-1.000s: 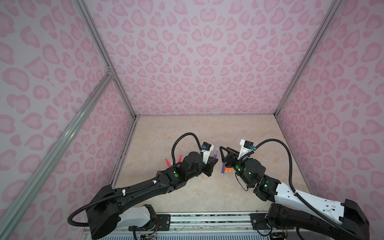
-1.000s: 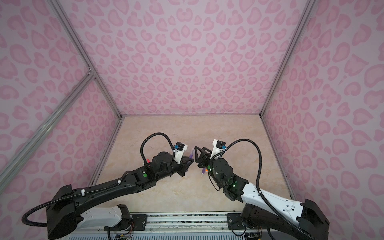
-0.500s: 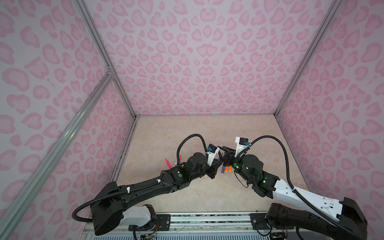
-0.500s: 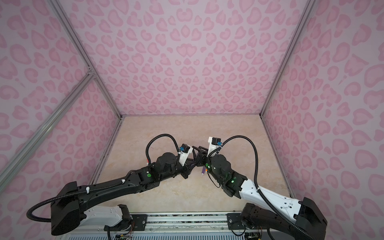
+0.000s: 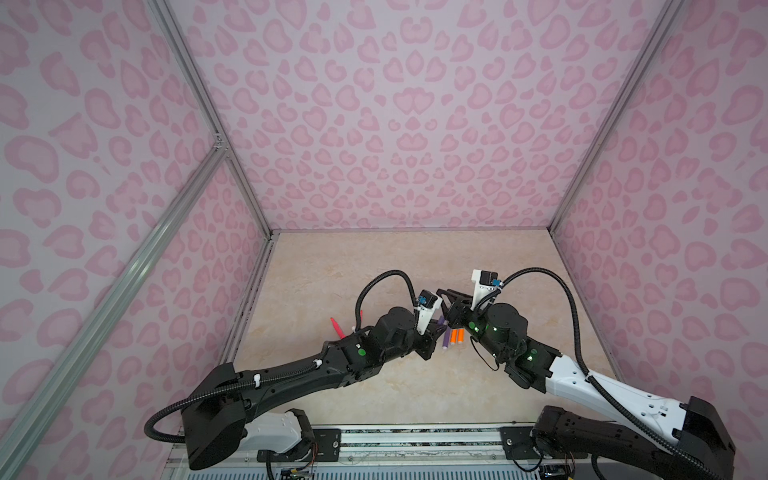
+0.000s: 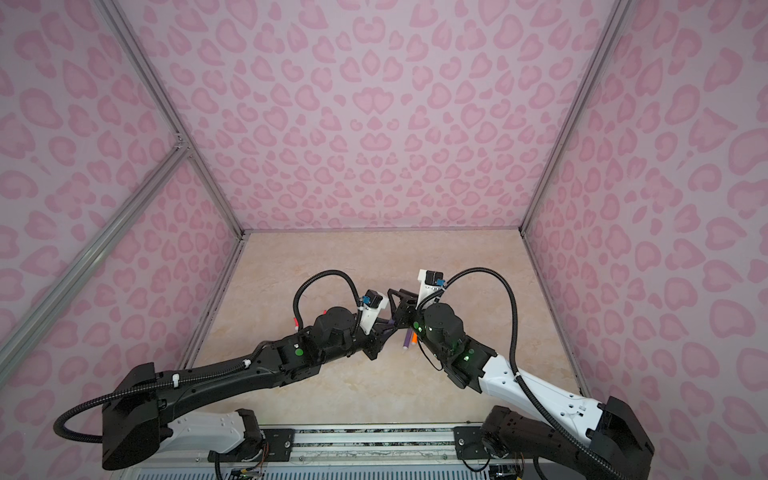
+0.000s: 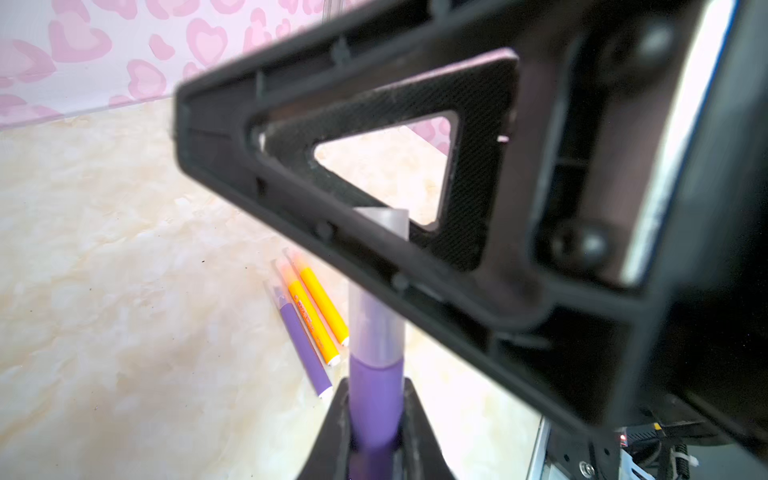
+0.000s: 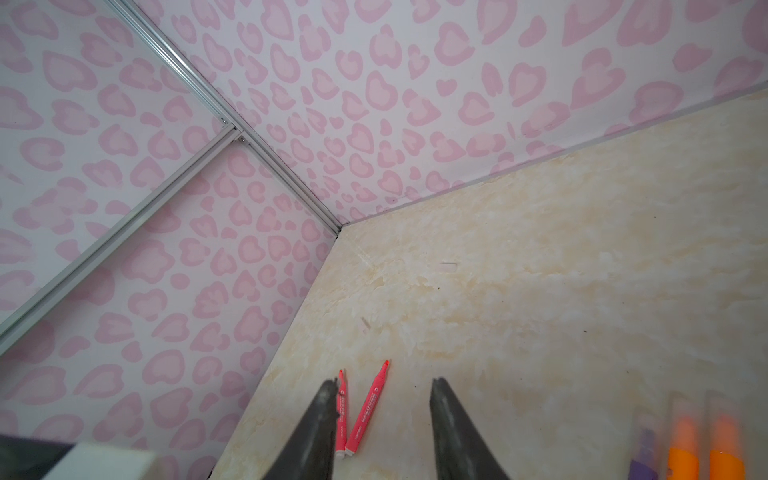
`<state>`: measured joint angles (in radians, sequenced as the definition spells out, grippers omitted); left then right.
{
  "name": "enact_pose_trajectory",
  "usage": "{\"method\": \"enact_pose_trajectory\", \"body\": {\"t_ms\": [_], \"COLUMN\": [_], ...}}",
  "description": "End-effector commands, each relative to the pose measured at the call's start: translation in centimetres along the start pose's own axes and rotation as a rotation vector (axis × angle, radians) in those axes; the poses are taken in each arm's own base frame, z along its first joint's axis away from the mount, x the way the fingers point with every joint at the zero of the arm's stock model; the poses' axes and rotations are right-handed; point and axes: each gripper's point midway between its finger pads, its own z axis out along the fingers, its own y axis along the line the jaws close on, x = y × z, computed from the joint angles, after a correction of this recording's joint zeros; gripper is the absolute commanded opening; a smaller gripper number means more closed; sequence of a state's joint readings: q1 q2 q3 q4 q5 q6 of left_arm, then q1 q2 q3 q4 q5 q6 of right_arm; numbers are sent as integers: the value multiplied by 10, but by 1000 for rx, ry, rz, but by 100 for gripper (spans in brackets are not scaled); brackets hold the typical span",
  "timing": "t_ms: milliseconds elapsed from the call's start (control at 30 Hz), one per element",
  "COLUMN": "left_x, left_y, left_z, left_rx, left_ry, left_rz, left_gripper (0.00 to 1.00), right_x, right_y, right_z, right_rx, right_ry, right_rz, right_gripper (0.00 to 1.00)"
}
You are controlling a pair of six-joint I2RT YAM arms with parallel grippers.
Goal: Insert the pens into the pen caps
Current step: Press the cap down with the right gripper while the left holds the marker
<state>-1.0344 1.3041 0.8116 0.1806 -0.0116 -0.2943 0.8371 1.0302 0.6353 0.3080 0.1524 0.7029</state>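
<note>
Up close, the left gripper [image 7: 376,395] has its jaws pinched shut on a smooth purple marker pen [image 7: 376,374] wearing a frosty clear plastic cap [image 7: 376,328]. The matte black right gripper [image 8: 383,386] has its jaws parted, and I can't tell if they touch that cap. Farther out on the glossy beige marbled tabletop [image 7: 124,249] lie a capped purple pen [image 7: 301,336], two capped orange pens [image 7: 316,320] and two bare pink-red pens [image 8: 368,409]. Their print is too tiny to read.

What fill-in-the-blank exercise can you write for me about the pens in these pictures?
1. The left hand holds a ___ pen.
2. Beside the purple pen lying on the table are two ___ pens.
3. The number of pink pens on the table is ___.

Missing words: purple; orange; two.
</note>
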Motion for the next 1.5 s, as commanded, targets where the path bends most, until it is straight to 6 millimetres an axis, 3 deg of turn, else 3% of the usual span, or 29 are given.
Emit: {"method": "enact_pose_trajectory", "body": {"t_ms": [0, 200, 400, 733, 1000, 1333, 1467], "left_x": [-12, -14, -21, -28, -40, -48, -49], "left_y": [-1, 5, 16, 29, 46, 57, 60], "left_z": [0, -6, -15, -25, -45, -62, -64], "left_rx": [-5, -32, -3, 32, 84, 74, 56], "left_ry": [-34, -56, -86, -121, -190, -242, -247], "left_rz": [9, -18, -86, -163, -242, -277, -274], "left_gripper": [4, 4, 4, 4, 4, 4, 4], "right_x": [2, 8, 10, 27, 29, 60, 71], "right_y": [3, 9, 13, 35, 48, 85, 86], "right_z": [-1, 3, 6, 16, 14, 14, 19], "right_rx": [-16, -44, -64, -175, -254, -322, -302], "right_ry": [9, 47, 64, 135, 133, 182, 198], "right_rz": [-4, -2, -4, 1, -4, -44, -27], "right_gripper": [28, 19, 0, 0, 0, 0, 0]}}
